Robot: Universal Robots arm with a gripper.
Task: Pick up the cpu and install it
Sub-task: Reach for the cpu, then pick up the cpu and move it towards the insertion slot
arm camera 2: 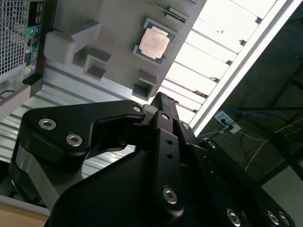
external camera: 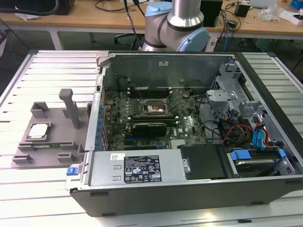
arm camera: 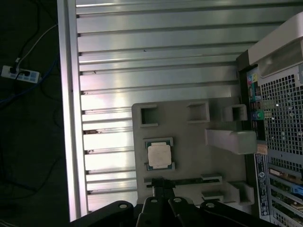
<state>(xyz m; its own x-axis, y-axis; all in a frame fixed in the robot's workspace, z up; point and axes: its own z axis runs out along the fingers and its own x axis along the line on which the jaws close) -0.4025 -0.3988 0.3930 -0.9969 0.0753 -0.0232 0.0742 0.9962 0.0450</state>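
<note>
The cpu (external camera: 39, 131) is a small silvery square chip lying flat in a recess of the grey plastic tray (external camera: 59, 142), at the exterior view's left on the slatted table. Both wrist views look down on the cpu (arm camera 2: 154, 44) (arm camera: 159, 155) from well above. My gripper (arm camera: 158, 182) is black, with its fingertips (arm camera 2: 161, 98) drawn together and nothing between them. It hangs high over the tray's edge, apart from the chip. The black motherboard socket (external camera: 154, 108) sits inside the open computer case (external camera: 189, 118).
A tall grey post (external camera: 71, 106) rises from the tray beside the chip. The case's metal wall (external camera: 97, 118) stands between tray and motherboard. Cables and drive bays (external camera: 246, 132) crowd the case at the exterior view's right. The arm's base (external camera: 177, 23) stands behind the case.
</note>
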